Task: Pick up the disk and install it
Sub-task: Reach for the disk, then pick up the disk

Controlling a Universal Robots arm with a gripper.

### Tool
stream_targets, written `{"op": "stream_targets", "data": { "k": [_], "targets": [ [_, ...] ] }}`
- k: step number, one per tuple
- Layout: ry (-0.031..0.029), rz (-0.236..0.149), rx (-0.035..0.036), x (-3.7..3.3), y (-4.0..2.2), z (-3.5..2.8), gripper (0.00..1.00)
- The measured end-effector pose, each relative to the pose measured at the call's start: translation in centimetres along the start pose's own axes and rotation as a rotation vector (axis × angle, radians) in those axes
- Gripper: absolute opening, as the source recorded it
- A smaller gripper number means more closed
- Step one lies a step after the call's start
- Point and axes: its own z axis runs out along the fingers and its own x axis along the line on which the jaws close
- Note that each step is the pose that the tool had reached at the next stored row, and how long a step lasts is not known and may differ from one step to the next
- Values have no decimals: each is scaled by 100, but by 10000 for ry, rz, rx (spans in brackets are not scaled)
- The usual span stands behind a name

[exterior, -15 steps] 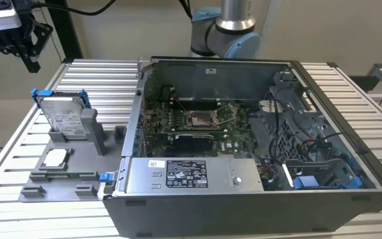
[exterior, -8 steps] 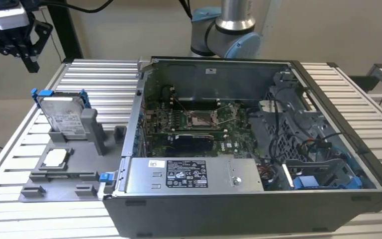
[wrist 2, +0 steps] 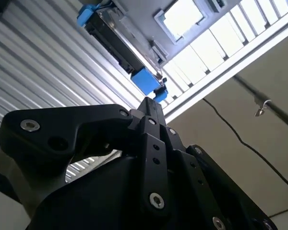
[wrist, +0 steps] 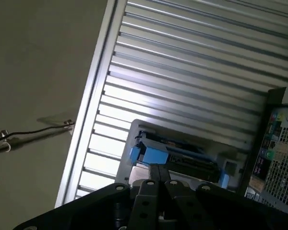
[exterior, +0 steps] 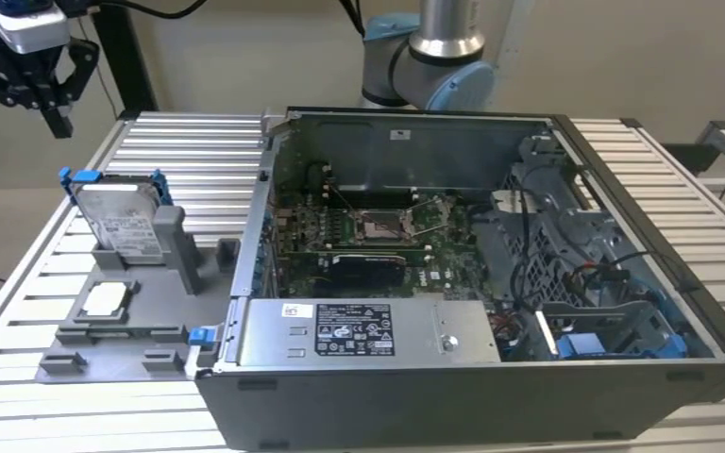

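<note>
I am hovering the gripper (exterior: pixel 58 118), jaws together and empty, above the disk (exterior: pixel 121 222) standing upright in the grey holder (exterior: pixel 110 351) at the exterior view's left. I judge this to be the approach step; grasping calls for parting the jaws.

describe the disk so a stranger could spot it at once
On the exterior view's left of the open computer case sits a grey tray. The disk stands on edge in it: a silver drive, white label, blue bracket, unlike the small square chip lying flat.

Gripper (exterior: pixel 58 123) hangs above the disk (exterior: pixel 124 212) (upright in its grey stand (exterior: pixel 136 316)), seemingly closed.
</note>
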Motion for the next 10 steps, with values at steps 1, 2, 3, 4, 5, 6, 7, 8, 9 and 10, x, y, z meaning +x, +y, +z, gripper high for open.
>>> {"op": "stream_targets", "data": {
  "k": [1,2,3,4,5,6,7,8,9,10],
  "targets": [
    [9,-179,0,0,0,0,0],
    [18,-365,0,0,0,0,0],
    [27,-555,0,0,0,0,0],
    [36,-735,0,0,0,0,0],
    [45,-914,0,0,0,0,0],
    [54,-1094,0,0,0,0,0],
    [62,-1274,0,0,0,0,0],
    [71,-1453,1,0,0,0,0],
    [80,-1634,1,0,0,0,0],
    [89,-1829,1,0,0,0,0]
  ]
}}
